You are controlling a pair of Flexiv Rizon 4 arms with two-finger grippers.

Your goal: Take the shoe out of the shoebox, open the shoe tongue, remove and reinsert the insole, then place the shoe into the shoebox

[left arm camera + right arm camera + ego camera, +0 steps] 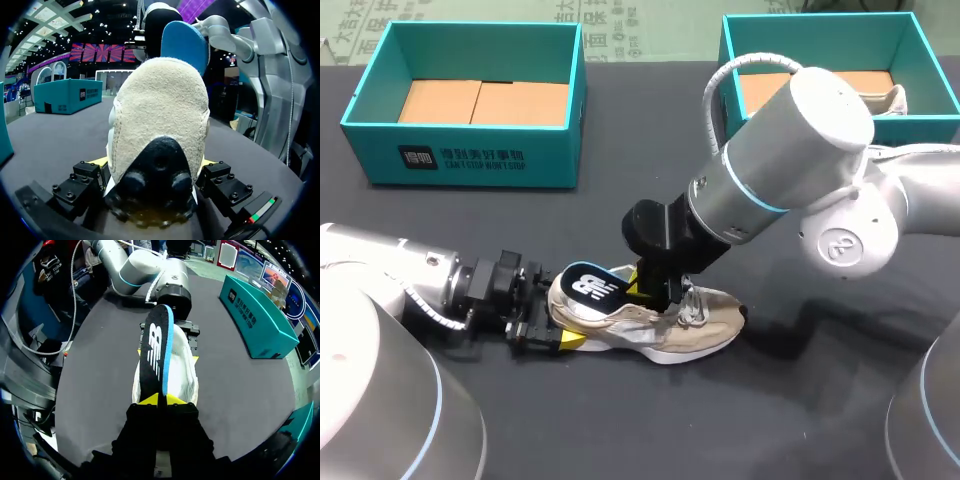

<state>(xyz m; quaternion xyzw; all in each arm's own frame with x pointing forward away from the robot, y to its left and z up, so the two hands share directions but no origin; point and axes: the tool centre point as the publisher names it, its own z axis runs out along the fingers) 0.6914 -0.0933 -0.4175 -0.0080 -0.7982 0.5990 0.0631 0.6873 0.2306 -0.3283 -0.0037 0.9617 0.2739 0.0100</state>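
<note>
A beige sneaker (pixel 695 335) lies on its sole on the dark table, toe to the right. My left gripper (pixel 558 328) holds its heel (pixel 160 115), with a finger pressed on each side. A black insole (pixel 588 285) with a blue edge sticks up and back out of the shoe's opening. My right gripper (pixel 645 290) is shut on the insole's front end above the laces. In the right wrist view the insole (pixel 156 347) runs out from between the yellow tips of my right gripper (pixel 161 400), over the shoe (pixel 186 382). The insole's blue underside (pixel 185 45) rises behind the heel.
An open teal shoebox (pixel 460 150) stands at the back left. A second teal box (pixel 735 75) at the back right holds another pale shoe (pixel 887 100). Bare table lies in front of and to the right of the sneaker.
</note>
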